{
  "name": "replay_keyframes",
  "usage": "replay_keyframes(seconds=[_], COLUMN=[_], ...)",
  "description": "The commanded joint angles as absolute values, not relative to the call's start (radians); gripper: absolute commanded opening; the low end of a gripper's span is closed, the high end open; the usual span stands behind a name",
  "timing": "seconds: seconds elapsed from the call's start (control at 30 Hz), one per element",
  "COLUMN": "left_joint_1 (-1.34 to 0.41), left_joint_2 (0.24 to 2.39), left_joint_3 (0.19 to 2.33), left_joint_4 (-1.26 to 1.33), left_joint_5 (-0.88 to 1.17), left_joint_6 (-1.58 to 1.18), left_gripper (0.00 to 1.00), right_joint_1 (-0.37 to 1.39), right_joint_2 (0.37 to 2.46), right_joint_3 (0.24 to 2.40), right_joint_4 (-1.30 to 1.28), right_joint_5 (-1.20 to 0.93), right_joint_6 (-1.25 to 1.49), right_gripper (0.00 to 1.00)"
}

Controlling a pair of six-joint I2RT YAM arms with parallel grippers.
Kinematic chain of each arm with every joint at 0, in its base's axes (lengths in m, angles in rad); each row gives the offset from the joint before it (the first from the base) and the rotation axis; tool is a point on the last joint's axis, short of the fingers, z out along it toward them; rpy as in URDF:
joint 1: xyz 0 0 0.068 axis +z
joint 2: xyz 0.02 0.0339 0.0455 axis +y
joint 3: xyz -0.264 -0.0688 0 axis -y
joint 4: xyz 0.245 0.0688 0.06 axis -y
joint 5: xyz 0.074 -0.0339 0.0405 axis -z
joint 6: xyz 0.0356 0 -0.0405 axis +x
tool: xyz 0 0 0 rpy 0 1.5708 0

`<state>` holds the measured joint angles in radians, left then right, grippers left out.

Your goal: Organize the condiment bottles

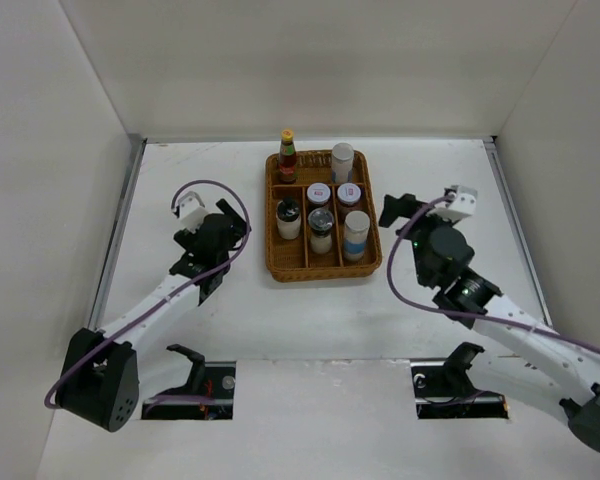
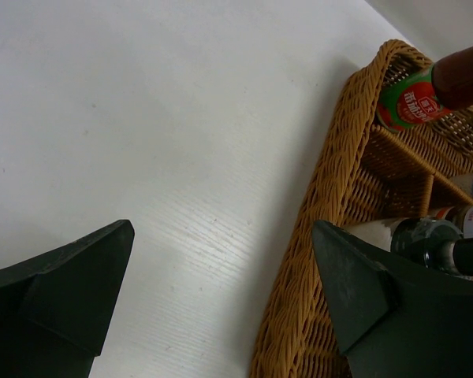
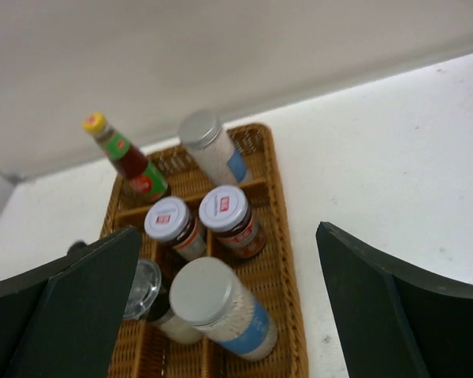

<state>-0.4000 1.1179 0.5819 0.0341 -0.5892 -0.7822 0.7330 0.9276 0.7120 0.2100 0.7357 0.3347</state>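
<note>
Nearest the arm bases, the left gripper (image 1: 212,245) hung over bare desk (image 1: 180,330), left of the wicker tray (image 1: 322,273). Its jaws were spread wide with nothing between them. Its own camera showed only white desk in the gap, and the tray's woven wall beside the right-hand finger. The right gripper (image 1: 404,214) stood just off the tray's right side, a little farther back, its jaws likewise fully apart and holding nothing.

All seven condiment bottles (image 1: 321,240) stood inside that one tray: two tall shakers, two white-lidded jars, one red sauce bottle, one dark-capped bottle and one clear-capped.

The near row held three:
- a dark-capped bottle (image 1: 288,218) on the left
- a clear-capped bottle (image 1: 321,222) in the middle
- a tall white shaker (image 1: 356,235) with a blue label on the right, closest to the right gripper

Behind them sat the two short jars (image 1: 318,193), side by side in the centre and on the right, each white lid bearing a small red mark.

Farthest back were two more. The slim red sauce bottle (image 1: 287,157), yellow-capped, stood at the far left corner against the rim. A second tall white shaker (image 1: 342,161) stood at the far right, its grey lid showing in the right wrist view.
</note>
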Motion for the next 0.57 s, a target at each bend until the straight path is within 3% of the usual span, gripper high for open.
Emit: replay_keyframes(seconds=[0.0,0.3,0.53], left_joint_1=[-0.406,-0.386,-0.380], left_joint_2=[1.126,1.124,1.161], left_joint_3=[0.637,0.635,0.646], left_joint_4=[0.025,-0.008,-0.029], left_joint_5=[-0.592,-0.586,-0.589], left_joint_6=[-0.787,-0.779,-0.773], left_gripper=[1.00,1.00,1.00], right_joint_1=[0.706,0.671,0.642], right_joint_2=[0.842,0.693,0.750], right_joint_3=[0.611,0.384,0.371], right_joint_4=[0.238,0.224,0.245], right_joint_5=[0.853,0.933,0.865], right_joint_6=[0.382,0.567,0.598], right_gripper=[1.00,1.00,1.00])
